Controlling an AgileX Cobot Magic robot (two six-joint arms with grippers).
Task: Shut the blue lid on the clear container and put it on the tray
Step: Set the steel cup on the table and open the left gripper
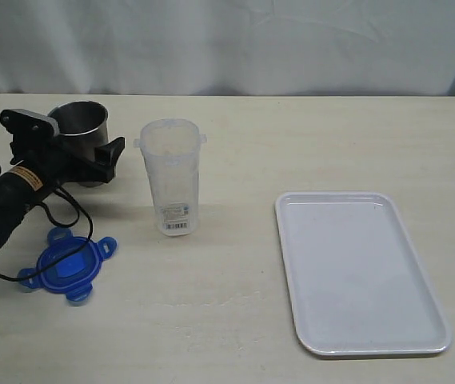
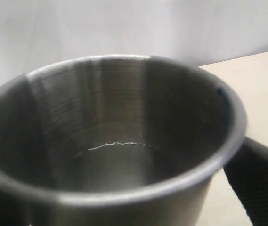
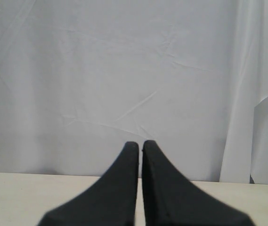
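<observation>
Pale beige tabletop [image 1: 235,320], white curtain [image 1: 227,40] behind (creased), even light

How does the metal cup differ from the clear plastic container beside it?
The metal cup is opaque steel, short and wide; the clear container is see-through, tall and narrow. The cup sits between the left gripper's jaws; the container stands free. Both stand upright, uncovered.

My left arm [image 1: 3,200]: black, yellow-striped label [image 1: 24,178]
My cables [image 1: 71,210]: black, thin, looping
My right gripper [image 3: 140,146]: two matte-black tapered fingers
</observation>
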